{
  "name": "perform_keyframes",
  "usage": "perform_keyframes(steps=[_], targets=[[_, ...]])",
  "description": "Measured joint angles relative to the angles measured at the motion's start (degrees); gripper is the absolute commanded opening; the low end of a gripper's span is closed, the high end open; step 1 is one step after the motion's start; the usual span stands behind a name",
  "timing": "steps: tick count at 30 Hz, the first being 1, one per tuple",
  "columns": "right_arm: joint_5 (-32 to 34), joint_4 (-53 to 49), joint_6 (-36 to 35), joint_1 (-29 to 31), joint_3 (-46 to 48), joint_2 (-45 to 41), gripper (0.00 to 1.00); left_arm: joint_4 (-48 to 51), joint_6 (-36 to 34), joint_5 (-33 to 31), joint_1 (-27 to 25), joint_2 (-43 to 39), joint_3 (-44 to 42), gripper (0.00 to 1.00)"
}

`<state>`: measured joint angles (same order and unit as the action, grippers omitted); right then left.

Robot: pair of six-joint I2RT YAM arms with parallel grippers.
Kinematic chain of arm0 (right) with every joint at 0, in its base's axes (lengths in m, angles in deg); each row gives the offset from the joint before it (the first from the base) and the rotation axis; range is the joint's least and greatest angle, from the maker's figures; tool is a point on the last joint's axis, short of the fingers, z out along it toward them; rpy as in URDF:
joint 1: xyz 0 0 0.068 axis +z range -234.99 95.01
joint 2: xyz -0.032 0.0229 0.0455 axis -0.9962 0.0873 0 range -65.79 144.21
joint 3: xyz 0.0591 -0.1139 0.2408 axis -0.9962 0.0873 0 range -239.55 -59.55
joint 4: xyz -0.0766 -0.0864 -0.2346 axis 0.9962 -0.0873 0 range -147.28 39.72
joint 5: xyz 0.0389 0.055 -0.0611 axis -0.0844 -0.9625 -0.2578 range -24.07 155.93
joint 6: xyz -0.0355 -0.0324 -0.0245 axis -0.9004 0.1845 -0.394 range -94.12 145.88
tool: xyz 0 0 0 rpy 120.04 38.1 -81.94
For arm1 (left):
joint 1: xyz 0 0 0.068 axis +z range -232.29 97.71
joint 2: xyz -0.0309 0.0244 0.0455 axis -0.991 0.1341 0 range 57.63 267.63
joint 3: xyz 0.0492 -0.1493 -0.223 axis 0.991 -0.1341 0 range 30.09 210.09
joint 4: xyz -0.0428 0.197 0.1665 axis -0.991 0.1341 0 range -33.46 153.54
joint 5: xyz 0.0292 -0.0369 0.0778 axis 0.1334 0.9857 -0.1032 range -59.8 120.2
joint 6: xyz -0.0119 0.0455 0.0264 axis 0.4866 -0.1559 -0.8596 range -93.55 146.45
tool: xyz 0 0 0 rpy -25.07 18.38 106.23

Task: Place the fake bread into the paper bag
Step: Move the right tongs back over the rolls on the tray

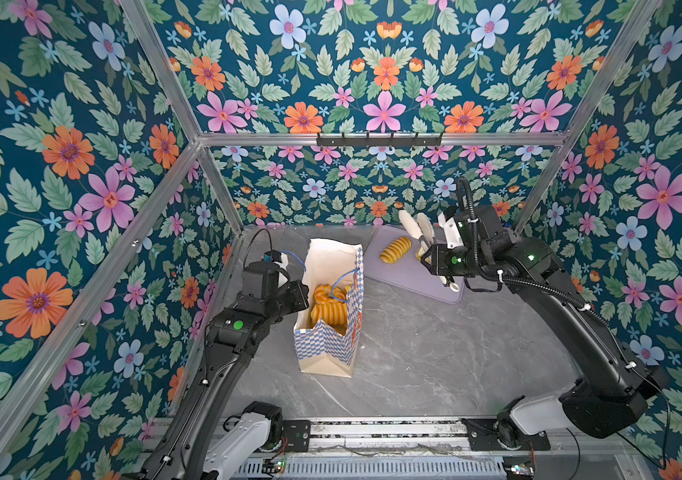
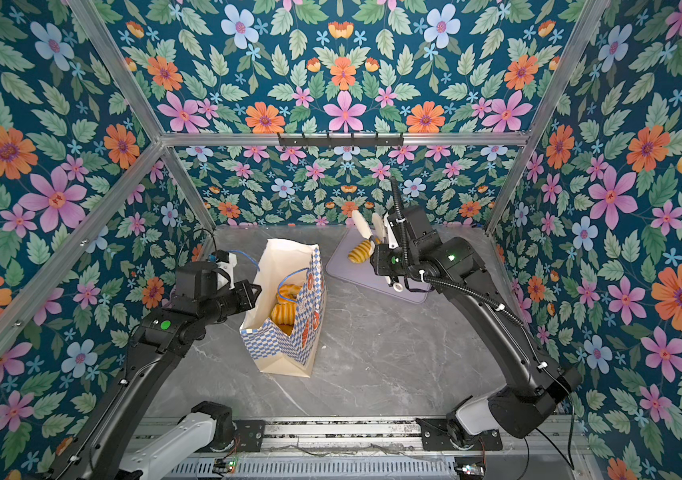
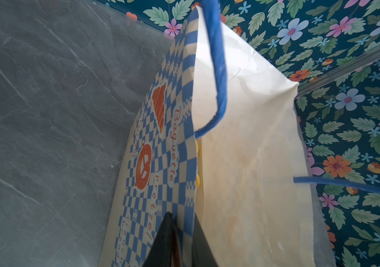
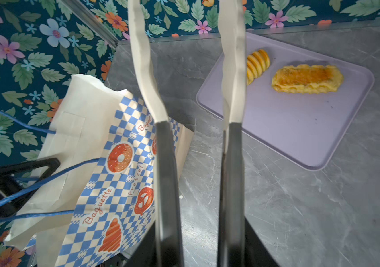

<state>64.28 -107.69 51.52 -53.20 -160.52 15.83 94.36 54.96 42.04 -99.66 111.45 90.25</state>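
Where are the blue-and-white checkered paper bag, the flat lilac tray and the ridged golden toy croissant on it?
Blue-and-white checkered paper bag [image 1: 322, 347]: in a top view, checkered near wall.
Flat lilac tray [image 4: 300, 134]: right wrist view, bare surface.
Ridged golden toy croissant [image 1: 395, 249]: in a top view, middle ridges.

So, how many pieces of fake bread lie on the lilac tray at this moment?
2. A ridged croissant and a flat oblong pastry lie side by side, apart, on the tray. The right wrist view shows the tray almost whole, so probably none is hidden.

Blue-white checkered paper bag [image 1: 322, 345]; golden-orange fake bread [image 1: 395, 249]; lilac tray [image 1: 414, 279]
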Motion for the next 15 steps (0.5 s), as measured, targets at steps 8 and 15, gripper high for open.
perform_keyframes(steps=[8, 15], targets=[[-7.17, 6.01, 3.76, -9.03, 12.48, -3.56, 0.42, -0.02, 0.00, 0.02, 0.00, 0.24, 0.00, 0.16], [-12.66, 10.86, 6.34, -15.93, 21.11, -4.74, 0.42, -0.02, 0.00, 0.02, 0.00, 0.37, 0.04, 0.16]])
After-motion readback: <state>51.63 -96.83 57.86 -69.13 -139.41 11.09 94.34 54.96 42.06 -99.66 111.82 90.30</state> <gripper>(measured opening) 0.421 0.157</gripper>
